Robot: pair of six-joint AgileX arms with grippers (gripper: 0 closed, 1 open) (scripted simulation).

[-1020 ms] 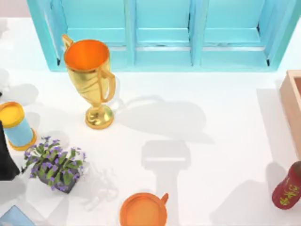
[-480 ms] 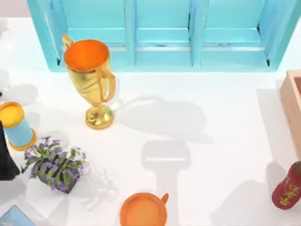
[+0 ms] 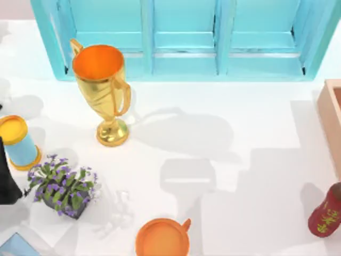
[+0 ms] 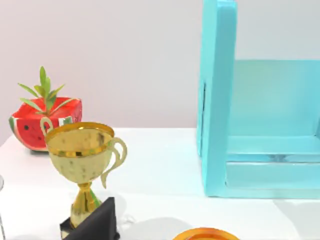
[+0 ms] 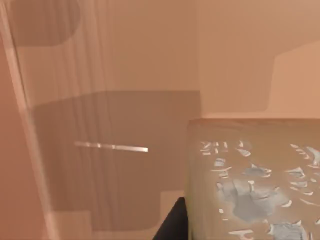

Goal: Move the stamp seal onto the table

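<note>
Right up close — stamp seal: the tan stone block with pale flecks (image 5: pixel 255 185) sat hard against my right wrist camera, inside the light-brown wooden box (image 5: pixel 115 100), whose plank walls rose around it; I judged it was low in there because it had not yet been lifted out.
Right gripper: a dark finger tip (image 5: pixel 172 222) showed just beside the seal's face; I could not tell whether the jaws were clamped on the block or merely alongside it.
Box position: its corner (image 3: pixel 331 122) lay at the table's right edge in the top view, which explained why my right arm was the one reaching in.
Red seal: the rounded red piece with yellow characters (image 3: pixel 326 213) stood near the box, and I left it alone.
Landing ground: the white table (image 3: pixel 256 176) lay bare between the orange cup (image 3: pixel 162 238) and the box, a sensible drop spot.
Left arm: parked at the left edge (image 3: pixel 6 176), its state unclear.
Farther off: flowerpot (image 3: pixel 63 189), gold trophy (image 3: pixel 104 90), turquoise cabinet (image 3: pixel 186 37).
</note>
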